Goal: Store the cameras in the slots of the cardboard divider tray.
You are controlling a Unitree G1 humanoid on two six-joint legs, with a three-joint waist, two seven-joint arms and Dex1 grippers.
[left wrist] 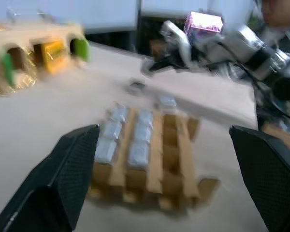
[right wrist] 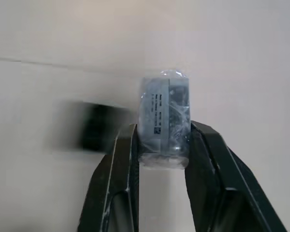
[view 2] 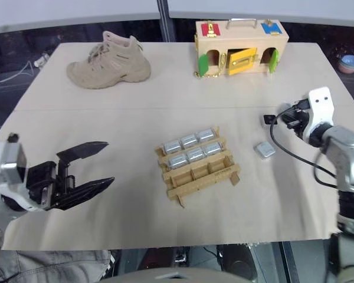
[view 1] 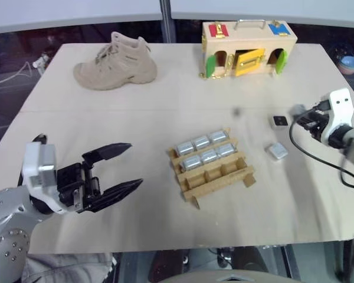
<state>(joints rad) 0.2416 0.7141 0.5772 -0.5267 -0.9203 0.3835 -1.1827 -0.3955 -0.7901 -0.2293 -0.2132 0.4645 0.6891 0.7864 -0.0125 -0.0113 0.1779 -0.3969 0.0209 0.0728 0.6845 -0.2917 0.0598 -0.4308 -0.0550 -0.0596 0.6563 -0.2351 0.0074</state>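
The cardboard divider tray point(view 1: 219, 177) lies mid-table. Several silver cameras point(view 1: 207, 156) fill its two far rows, and the near row of slots holds nothing. My right gripper point(right wrist: 159, 129) is shut on a plastic-wrapped camera point(right wrist: 164, 104), held edge-on between its fingertips. In the eye views that gripper point(view 1: 297, 119) hovers over the table to the right of the tray. A black-faced camera point(view 1: 280, 121) lies just off its tips, and a silver one point(view 1: 277, 151) rests nearer the tray. My left gripper point(view 1: 135, 165) hangs open and empty to the left of the tray, pointing at it.
A tan boot point(view 1: 115, 62) stands at the far left of the table. A pale wooden latch box point(view 1: 248, 41) with coloured doors stands at the far right. A black cable point(view 1: 310, 154) loops below my right wrist. A blue bowl point(view 1: 349, 63) sits beyond the table's right edge.
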